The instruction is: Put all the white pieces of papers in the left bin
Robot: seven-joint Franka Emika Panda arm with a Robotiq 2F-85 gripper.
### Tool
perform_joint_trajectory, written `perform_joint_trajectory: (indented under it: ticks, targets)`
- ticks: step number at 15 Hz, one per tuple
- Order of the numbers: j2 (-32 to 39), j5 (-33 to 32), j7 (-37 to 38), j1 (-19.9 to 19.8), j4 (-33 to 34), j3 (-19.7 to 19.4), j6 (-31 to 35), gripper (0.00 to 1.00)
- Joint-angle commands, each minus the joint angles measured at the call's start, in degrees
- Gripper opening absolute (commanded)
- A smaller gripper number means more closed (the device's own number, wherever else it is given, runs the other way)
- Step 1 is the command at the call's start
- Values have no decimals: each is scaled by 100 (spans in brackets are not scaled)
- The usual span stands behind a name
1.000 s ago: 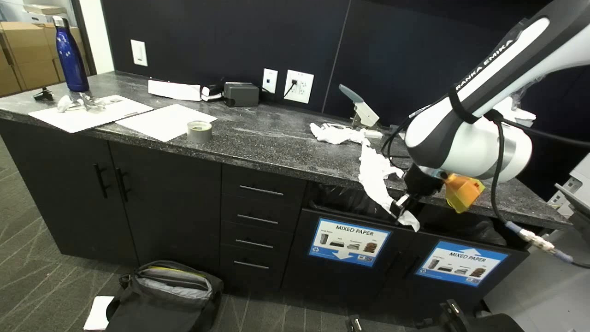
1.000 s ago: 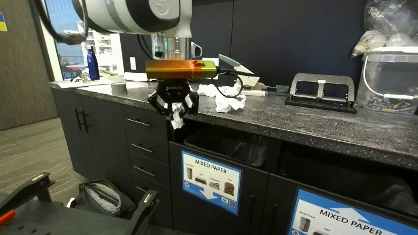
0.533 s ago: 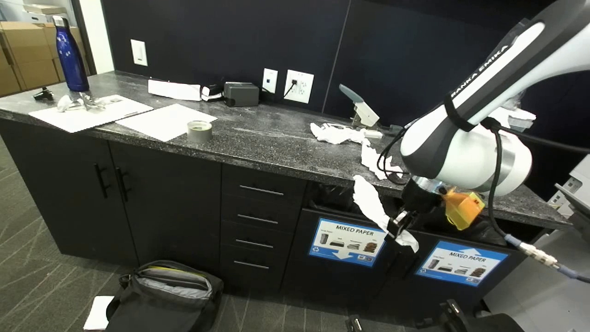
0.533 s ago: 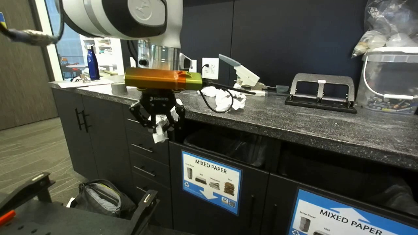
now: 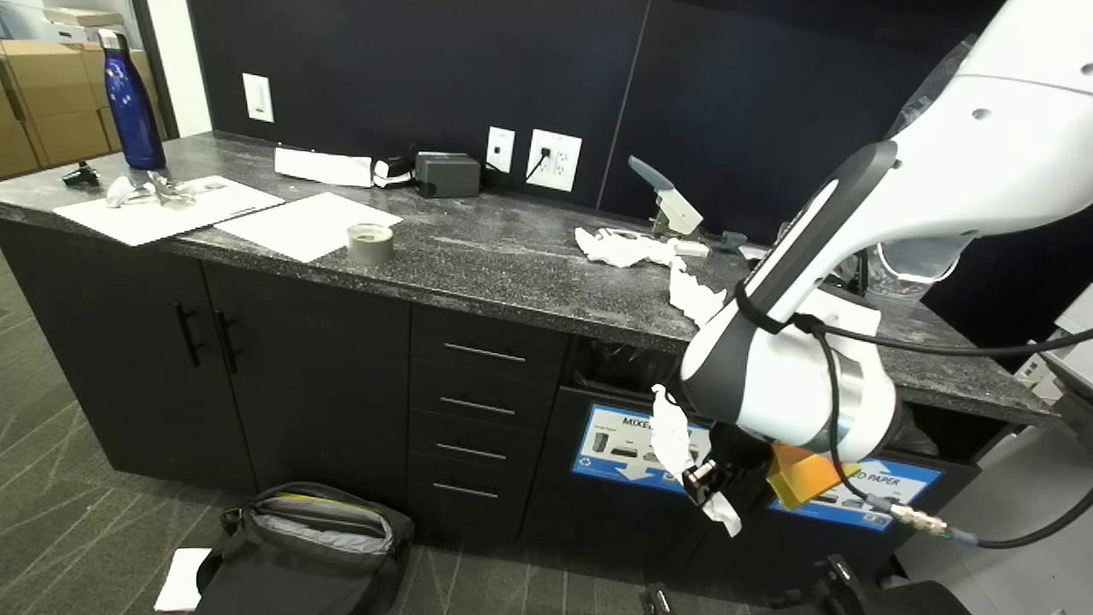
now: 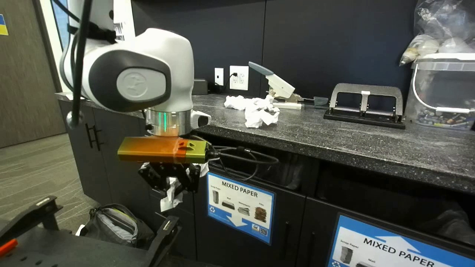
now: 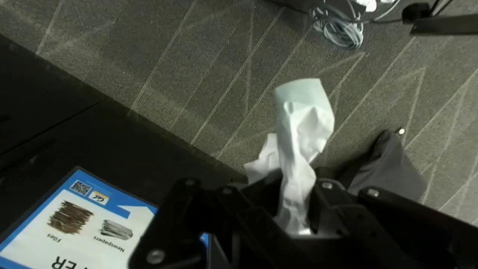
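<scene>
My gripper (image 6: pixel 171 192) is shut on a crumpled white strip of paper (image 5: pixel 670 431). It hangs low, below the counter edge and in front of the left bin's front (image 6: pixel 291 211). The strip sticks out on both sides of the fingers; it also shows in the wrist view (image 7: pixel 298 134). The left bin's blue-edged label with a down arrow (image 6: pixel 241 207) is partly covered by paper and gripper in an exterior view. The bin's opening (image 5: pixel 619 367) is above the gripper. More crumpled white paper (image 6: pixel 259 113) lies on the counter, with another piece (image 5: pixel 628 248) behind it.
The counter's front edge (image 6: pixel 334 148) overhangs both bins. The similar bin with an up-arrow label (image 6: pixel 393 241) stands beside. A stapler (image 6: pixel 280 87) and hole punch (image 6: pixel 363 105) stand on the counter. Flat sheets (image 5: pixel 307 226) and a tape roll (image 5: pixel 370 245) lie further along. A bag (image 5: pixel 316 547) sits on the floor.
My gripper has moved down and away from the counter with the paper in it, from counter height to in front of the left bin's label. The other crumpled papers have not moved.
</scene>
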Motion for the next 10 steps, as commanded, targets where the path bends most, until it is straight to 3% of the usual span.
perform_joint_trajectory:
  ticks: [1, 4, 9, 10]
  targets:
    - [1123, 36, 45, -1212, 640, 1112, 1441, 9]
    - [2079, -562, 218, -1802, 1048, 1442, 2761, 9]
    - [3338, -1090, 96, -1757, 1864, 993, 3559, 9]
    - [3229, -2052, 1292, -1054, 1970, 193, 3401, 9]
